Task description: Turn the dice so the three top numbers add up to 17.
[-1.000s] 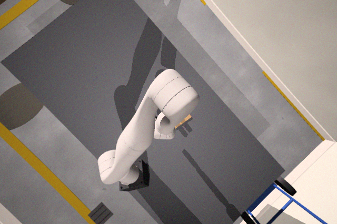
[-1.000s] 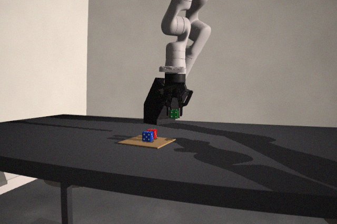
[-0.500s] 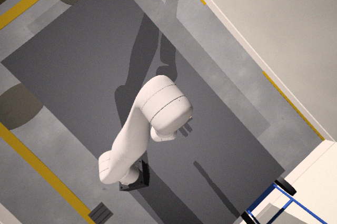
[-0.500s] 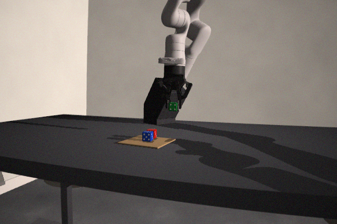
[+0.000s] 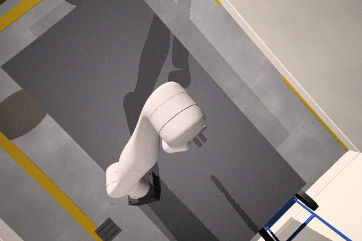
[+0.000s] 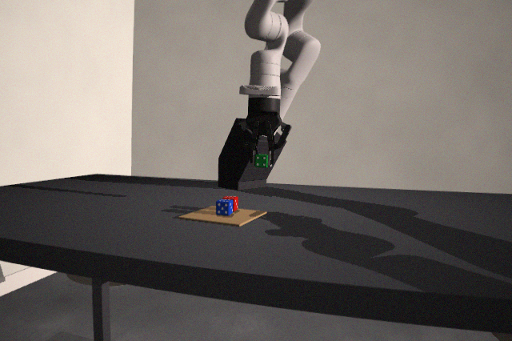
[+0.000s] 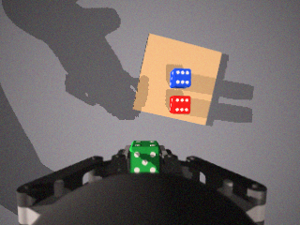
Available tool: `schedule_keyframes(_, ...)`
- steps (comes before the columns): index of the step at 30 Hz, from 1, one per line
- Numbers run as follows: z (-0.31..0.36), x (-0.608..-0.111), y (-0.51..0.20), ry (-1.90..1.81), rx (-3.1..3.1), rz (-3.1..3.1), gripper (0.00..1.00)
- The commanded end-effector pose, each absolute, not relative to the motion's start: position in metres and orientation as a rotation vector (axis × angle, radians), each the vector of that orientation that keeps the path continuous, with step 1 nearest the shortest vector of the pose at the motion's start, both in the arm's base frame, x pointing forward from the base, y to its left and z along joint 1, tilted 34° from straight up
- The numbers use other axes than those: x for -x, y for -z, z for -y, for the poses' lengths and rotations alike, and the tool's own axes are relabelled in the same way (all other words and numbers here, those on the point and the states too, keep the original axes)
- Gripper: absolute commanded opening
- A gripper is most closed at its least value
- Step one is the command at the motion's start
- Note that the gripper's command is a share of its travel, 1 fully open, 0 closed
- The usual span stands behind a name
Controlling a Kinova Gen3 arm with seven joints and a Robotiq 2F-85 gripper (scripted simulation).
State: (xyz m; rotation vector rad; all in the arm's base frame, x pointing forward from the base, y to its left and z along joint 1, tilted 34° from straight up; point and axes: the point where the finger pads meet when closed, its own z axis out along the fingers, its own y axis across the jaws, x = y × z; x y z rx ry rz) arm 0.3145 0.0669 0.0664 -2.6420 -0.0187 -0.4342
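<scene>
My gripper is shut on the green die and holds it high above the table, behind the mat. In the wrist view the green die sits between my fingertips. The tan mat lies flat on the dark table, below and ahead of the gripper. The blue die and the red die lie flat on it side by side, each with six on top. They also show in the exterior view: the blue die, the red die, the mat. In the top view my arm hides the dice.
The arm's black base block stands on the table behind the mat. A blue cart stands off the table's corner. A wall runs along the far side.
</scene>
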Motion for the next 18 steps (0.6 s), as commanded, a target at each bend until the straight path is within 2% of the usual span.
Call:
schedule_keyframes(1, -0.066, -0.315, -0.067, 0.435, 2.642, 0.018, 0.26)
schedule_keyframes(11, -0.062, -0.328, -0.067, 0.424, 2.636, 0.023, 0.26)
schedule_keyframes(18, -0.046, -0.362, -0.070, 0.438, 2.637, 0.021, 0.26)
